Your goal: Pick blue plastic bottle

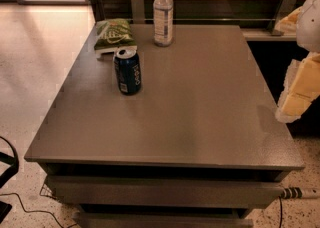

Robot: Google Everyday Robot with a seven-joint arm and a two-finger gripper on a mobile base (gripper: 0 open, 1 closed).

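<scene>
The grey table point(200, 117) fills the view, its front edge nearest. At the right edge, off the tabletop's side and held above the floor, hangs the gripper point(298, 92), white and yellow; whether it is open or closed cannot be told, and it holds nothing visible. Farther back on the left stands a dark blue can point(128, 71), with a green snack bag point(114, 33) just behind it. The blue plastic bottle point(163, 16) stands upright near the far edge, well apart from the gripper.

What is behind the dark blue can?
A green snack bag, its near edge partly hidden by the can; blue plastic bottle farther back right. Gripper hangs at right.
</scene>
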